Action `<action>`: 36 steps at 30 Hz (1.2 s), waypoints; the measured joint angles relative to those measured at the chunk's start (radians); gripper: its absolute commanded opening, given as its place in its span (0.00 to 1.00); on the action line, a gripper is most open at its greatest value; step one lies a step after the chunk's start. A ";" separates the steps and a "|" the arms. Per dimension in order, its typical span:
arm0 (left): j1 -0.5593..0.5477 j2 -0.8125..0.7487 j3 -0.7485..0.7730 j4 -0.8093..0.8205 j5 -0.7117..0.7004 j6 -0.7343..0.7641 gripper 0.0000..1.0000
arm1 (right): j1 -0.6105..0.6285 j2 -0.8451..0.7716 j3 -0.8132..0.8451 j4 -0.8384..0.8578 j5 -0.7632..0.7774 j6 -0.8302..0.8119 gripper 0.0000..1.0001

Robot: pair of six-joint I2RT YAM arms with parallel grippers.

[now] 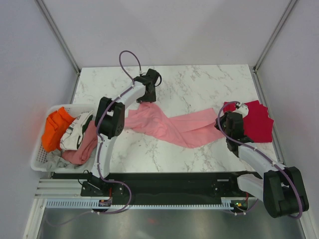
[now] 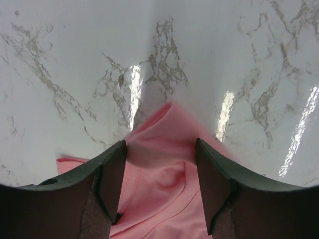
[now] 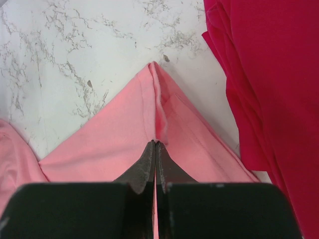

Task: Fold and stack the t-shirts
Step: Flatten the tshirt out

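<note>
White marble-look bench [image 1: 199, 82] with grey veins fills the middle, and plain pale walls stand around it. A soft, light pink t-shirt [image 1: 169, 127] lies on the bench, pulled out into one long, bunched strip. It runs from the far left side over to the right side.

The left arm's fingers [image 2: 115, 162] are at the far left end of the pink t-shirt. They stand apart, one on each side of a raised bump of the cloth. The bump pokes out past the tips. The fingers are not squeezing the cloth.

The right arm's fingers [image 3: 155, 152] are at the other end of the pink t-shirt. They are pressed tight together and pinch a thin ridge of the pink cloth. The ridge runs straight out from the tips, and the cloth spreads flat on both sides.

A crimson red cloth t-shirt [image 1: 256, 122] lies in a flat pile on the right side of the bench. It is just beside the right arm's fingers and the pinched end of the pink t-shirt.

A white plastic basket [image 1: 37, 152] sits at the left edge of the bench. It holds a bright orange cloth [image 1: 55, 129] and other clothes.
</note>
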 measured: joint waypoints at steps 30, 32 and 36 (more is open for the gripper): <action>0.006 -1.328 -1.017 0.159 0.061 -0.127 0.69 | -0.123 0.049 0.309 -0.272 0.017 0.098 0.00; 0.019 -1.450 -1.191 0.143 0.048 -0.171 0.94 | -0.122 0.031 0.246 -0.270 0.016 0.102 0.00; 0.019 -1.614 -1.399 0.093 0.048 -0.245 1.00 | -0.123 0.015 0.156 -0.273 0.010 0.105 0.00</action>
